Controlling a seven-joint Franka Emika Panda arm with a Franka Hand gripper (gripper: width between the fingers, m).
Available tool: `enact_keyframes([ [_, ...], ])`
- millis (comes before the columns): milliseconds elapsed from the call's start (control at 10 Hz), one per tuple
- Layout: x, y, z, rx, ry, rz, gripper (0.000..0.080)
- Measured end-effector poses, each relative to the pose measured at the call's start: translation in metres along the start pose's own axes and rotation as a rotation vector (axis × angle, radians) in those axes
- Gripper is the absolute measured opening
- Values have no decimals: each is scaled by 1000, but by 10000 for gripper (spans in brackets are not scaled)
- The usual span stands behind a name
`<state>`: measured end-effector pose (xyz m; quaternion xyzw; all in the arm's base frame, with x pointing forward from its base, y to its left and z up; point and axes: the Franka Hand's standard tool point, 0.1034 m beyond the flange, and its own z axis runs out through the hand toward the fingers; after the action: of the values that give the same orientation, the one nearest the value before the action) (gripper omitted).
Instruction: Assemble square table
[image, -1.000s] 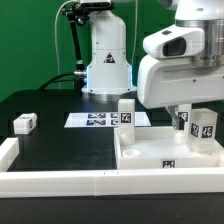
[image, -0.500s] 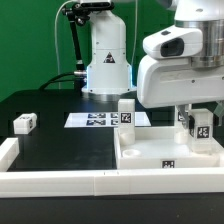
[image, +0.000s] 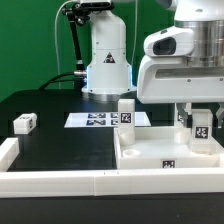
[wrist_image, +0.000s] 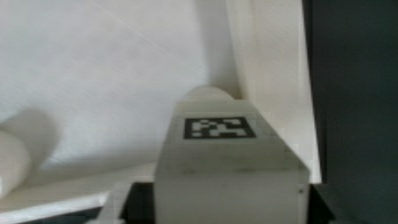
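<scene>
Both jaws of the gripper (image: 200, 120) press against the sides of a held leg (image: 201, 133), a small white tagged block pinched upright between them. It is at the near corner of the tabletop (image: 165, 157) on the exterior view's right. Whether its foot touches the tray floor I cannot tell.

From the exterior view's left: a loose leg (image: 24, 123) lies alone on the black table (image: 60, 145), well apart from everything else. Next comes the marker board (image: 93, 119), flat in front of the robot base (image: 107, 62). Just beside it a standing leg (image: 126, 111) is upright in the far-left corner of the tabletop. The held leg comes last. White bars (image: 60, 181) run along the front edge.

Only the exterior view shows the loose leg, the standing leg, the marker board and the arm's white housing. Only the wrist view looks straight down the held leg, showing the tag on its face, dark finger edges flanking its lower end, the tabletop's pale rim beyond it, and a strip of black table past that.
</scene>
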<state>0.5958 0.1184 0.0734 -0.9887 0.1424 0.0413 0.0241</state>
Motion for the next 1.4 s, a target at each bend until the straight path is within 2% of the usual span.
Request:
enact_keyframes([
  [600, 1, 2, 1, 9, 1, 719, 291],
  [1200, 2, 3, 1, 26, -12, 1183, 291],
  [1400, 2, 3, 1, 26, -12, 1215, 297],
])
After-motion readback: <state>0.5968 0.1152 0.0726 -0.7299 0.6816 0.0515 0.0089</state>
